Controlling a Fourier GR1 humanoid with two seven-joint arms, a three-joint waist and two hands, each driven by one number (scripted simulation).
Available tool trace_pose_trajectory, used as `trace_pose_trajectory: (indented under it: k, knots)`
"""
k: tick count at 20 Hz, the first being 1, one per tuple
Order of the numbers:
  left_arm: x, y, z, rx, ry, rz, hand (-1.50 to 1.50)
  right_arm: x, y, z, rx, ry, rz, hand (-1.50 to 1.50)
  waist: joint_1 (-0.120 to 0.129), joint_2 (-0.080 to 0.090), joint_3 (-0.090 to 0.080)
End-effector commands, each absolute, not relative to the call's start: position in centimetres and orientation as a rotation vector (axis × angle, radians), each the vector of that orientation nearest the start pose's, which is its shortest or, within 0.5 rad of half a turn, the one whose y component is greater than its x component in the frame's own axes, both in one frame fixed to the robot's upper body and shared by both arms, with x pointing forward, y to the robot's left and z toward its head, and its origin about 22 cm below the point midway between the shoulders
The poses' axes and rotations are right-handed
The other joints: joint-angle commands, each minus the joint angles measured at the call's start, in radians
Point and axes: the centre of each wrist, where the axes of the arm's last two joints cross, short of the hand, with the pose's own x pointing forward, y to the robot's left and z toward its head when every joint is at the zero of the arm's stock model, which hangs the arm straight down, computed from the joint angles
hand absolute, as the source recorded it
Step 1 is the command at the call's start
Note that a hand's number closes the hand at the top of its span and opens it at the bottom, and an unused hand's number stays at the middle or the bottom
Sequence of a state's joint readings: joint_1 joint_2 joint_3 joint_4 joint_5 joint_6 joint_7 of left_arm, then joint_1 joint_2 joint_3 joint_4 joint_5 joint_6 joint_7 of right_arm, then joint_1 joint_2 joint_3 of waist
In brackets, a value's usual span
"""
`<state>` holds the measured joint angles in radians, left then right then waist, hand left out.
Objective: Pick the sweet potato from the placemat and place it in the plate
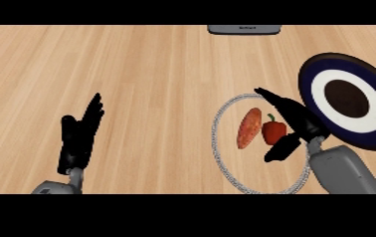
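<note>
An orange-brown sweet potato point(249, 128) lies upright on a round clear placemat point(224, 146) with a speckled rim. A red bell pepper point(274, 131) sits just right of it. My right hand point(294, 115) hovers over the mat's right side, fingers straight and pointing up-left, thumb point(280, 149) spread below the pepper; it is open and holds nothing. The plate point(345, 99), dark blue with a white ring and dark centre, lies at the right edge, beside the mat. My left hand point(79, 131) rests open at the lower left, fingers up.
A grey object point(243, 29) sits at the counter's far edge, top centre. Bare wooden counter point(147, 81) stretches across the left and middle.
</note>
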<state>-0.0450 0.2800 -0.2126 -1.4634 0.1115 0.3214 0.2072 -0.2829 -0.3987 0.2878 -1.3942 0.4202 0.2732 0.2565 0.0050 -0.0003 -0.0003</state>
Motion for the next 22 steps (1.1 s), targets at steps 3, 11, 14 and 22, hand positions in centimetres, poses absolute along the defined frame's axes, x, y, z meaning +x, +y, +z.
trace_pose_trajectory:
  k: [3, 11, 14, 22]
  knots:
    - [25.3, 26.9, -0.8, 0.245, -1.282, -0.028, 0.0, 29.3, -24.4, 0.6, -0.384, -1.131, 1.091, -1.5, -0.003, 0.001, 0.0]
    - [25.6, 24.9, -0.4, 0.256, -1.29, -0.027, 0.0, 32.7, -22.7, 1.2, -0.367, -1.109, 1.111, -1.5, 0.0, 0.001, 0.0]
    - [25.1, 24.5, 0.4, 0.243, -1.3, -0.034, 0.0, 30.9, -20.9, 1.6, -0.35, -1.1, 1.097, -1.5, -0.003, 0.0, 0.0]
    - [23.6, 25.5, -1.7, 0.241, -1.278, -0.038, 0.0, 31.7, -22.4, -3.6, -0.356, -1.093, 1.116, -1.5, 0.003, 0.002, 0.001]
